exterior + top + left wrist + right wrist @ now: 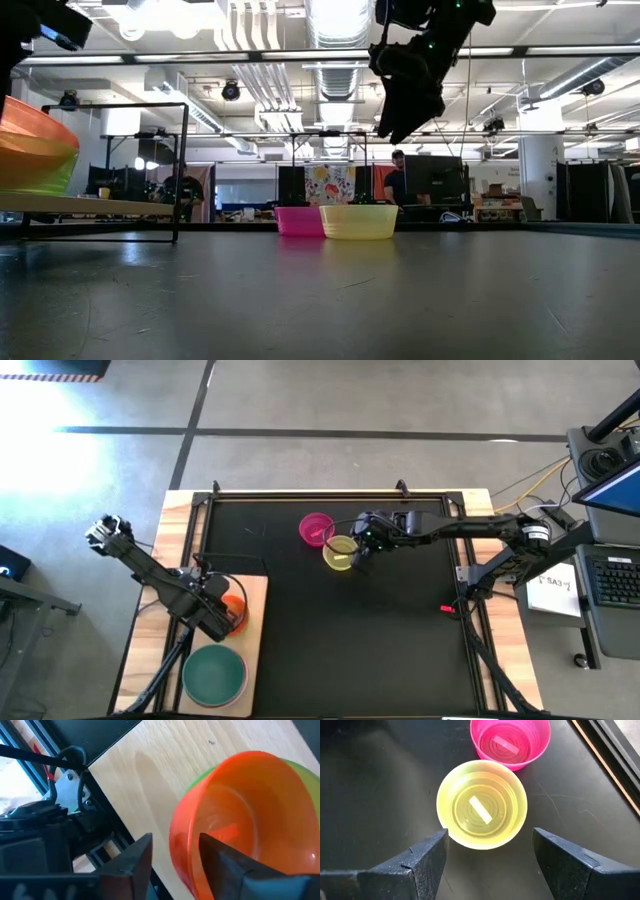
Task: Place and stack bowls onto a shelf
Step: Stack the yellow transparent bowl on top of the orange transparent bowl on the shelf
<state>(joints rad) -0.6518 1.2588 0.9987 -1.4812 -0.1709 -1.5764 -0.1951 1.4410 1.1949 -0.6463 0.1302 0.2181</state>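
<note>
Two dark, slim, jointed arms are showing here, black cables trailing along their links. The right gripper (490,857) is presenting broad, matte charcoal wedge fingers (420,862) with chamfered edges. The left gripper (175,857) is showing the same blunt dark fingers (132,857).

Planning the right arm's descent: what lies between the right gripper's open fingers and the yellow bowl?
Nothing. In the right wrist view the right gripper hovers open over the yellow bowl, with the pink bowl just beyond it.
</note>
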